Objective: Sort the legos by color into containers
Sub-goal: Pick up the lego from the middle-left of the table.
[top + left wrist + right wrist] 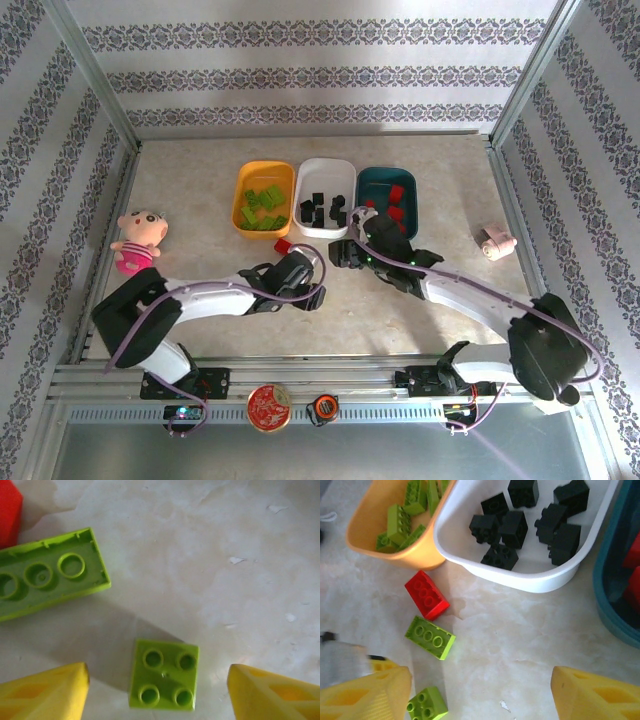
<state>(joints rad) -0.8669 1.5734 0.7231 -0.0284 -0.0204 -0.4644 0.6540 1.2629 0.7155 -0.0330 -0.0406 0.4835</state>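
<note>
Jaws of the left gripper (157, 672) stand apart above the pale marbled tabletop (225, 555); a square lime green lego (164, 675) lies studs-up between the yellow fingers (47, 692), touching neither. A longer lime green lego (50, 580) lies hollow side up near it, clear of the fingers, with a red lego (9, 512) just beside it.

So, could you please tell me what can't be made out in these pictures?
Top view: the left gripper hides the two green bricks under it.
Left wrist: the left edge cuts off the red brick and long green brick.
Right wrist: the right edge cuts off the teal bin and its red bricks; a grey blur at left is unidentifiable.
</note>
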